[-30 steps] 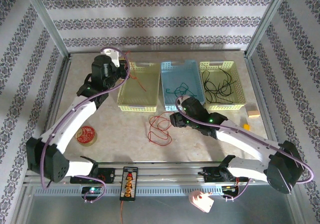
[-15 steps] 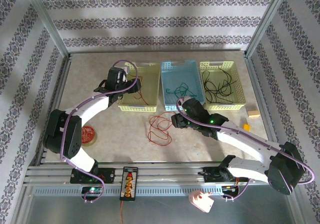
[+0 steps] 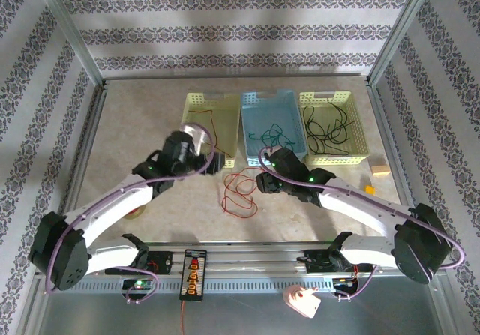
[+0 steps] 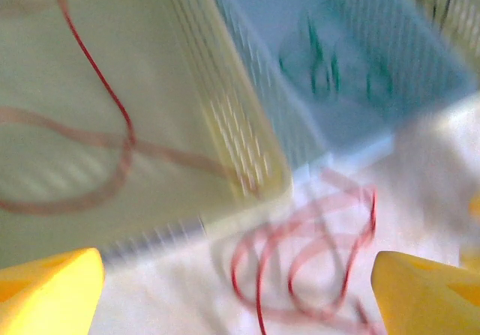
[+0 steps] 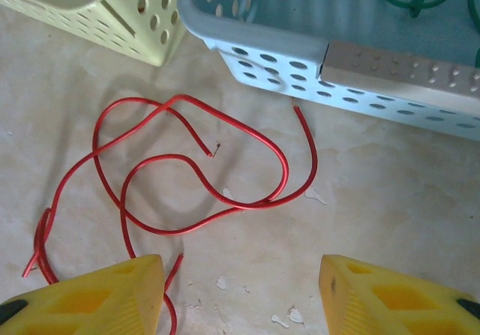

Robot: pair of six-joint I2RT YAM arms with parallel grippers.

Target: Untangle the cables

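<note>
While left gripper (image 4: 238, 294) hangs wide open and right gripper (image 5: 240, 297) part open (nothing held), red cable (image 5: 286, 171) loose mid-table, green cable (image 3: 266, 133) in blue basket (image 3: 289, 94), black cable (image 3: 330, 129) in yellow basket (image 3: 334, 95) toward far-right corner

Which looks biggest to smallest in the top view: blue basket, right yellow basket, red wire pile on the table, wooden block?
1. Blue basket and right yellow basket: they look about alike, so no ranking between them.
2. Red wire pile: spread loosely, clearly smaller than either basket.
3. Wooden block: smallest.
</note>
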